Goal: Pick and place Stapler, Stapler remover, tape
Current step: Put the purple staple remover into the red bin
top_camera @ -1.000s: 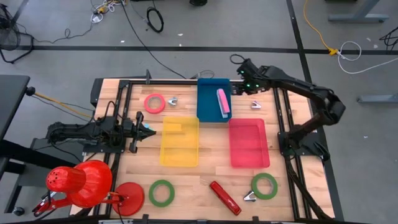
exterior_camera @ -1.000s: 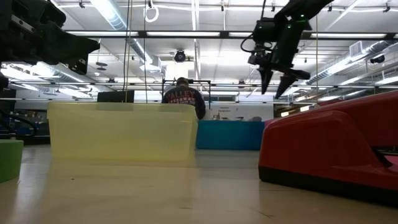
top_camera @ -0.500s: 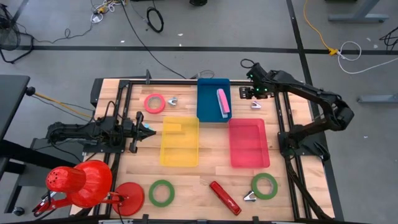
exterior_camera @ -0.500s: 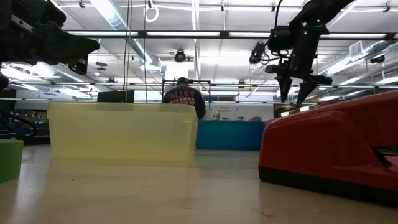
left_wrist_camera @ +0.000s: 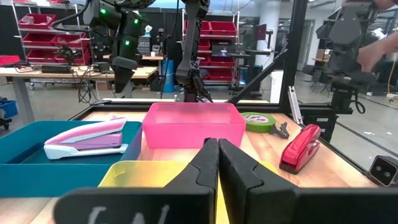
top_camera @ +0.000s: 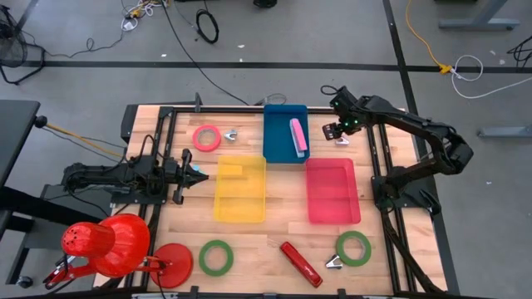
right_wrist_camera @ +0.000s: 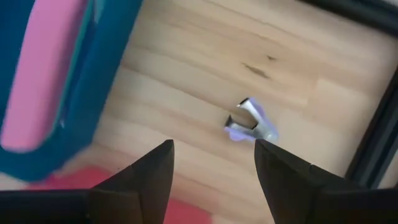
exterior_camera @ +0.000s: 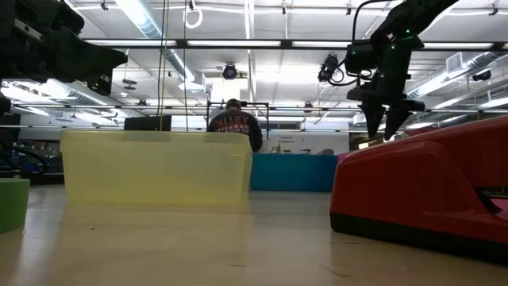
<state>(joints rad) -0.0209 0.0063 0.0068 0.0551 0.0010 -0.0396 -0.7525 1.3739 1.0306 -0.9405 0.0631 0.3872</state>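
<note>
A silver staple remover (top_camera: pixel 342 140) lies on the wood at the far right, between the blue bin (top_camera: pixel 278 145) and the table frame. My right gripper (top_camera: pixel 337 129) hovers open just above it; the remover shows beyond the fingertips in the right wrist view (right_wrist_camera: pixel 250 122). A pink stapler (top_camera: pixel 298 135) lies in the blue bin. A red stapler (top_camera: pixel 300 263) lies near the front edge. My left gripper (top_camera: pixel 195 174) is shut and empty beside the yellow bin (top_camera: pixel 241 189).
A pink bin (top_camera: pixel 332 191) stands right of the yellow one. A pink tape roll (top_camera: pixel 206 137) and a remover (top_camera: pixel 230 134) lie far left. Green rolls (top_camera: pixel 215 257) (top_camera: pixel 353 247) and a third remover (top_camera: pixel 333 262) lie near the front. A red lamp (top_camera: pixel 108 245) stands front left.
My right gripper has gone from beside the blue bin's far right corner toward the table's right edge and a little down, ending over the silver staple remover. Its fingers stay open.
</note>
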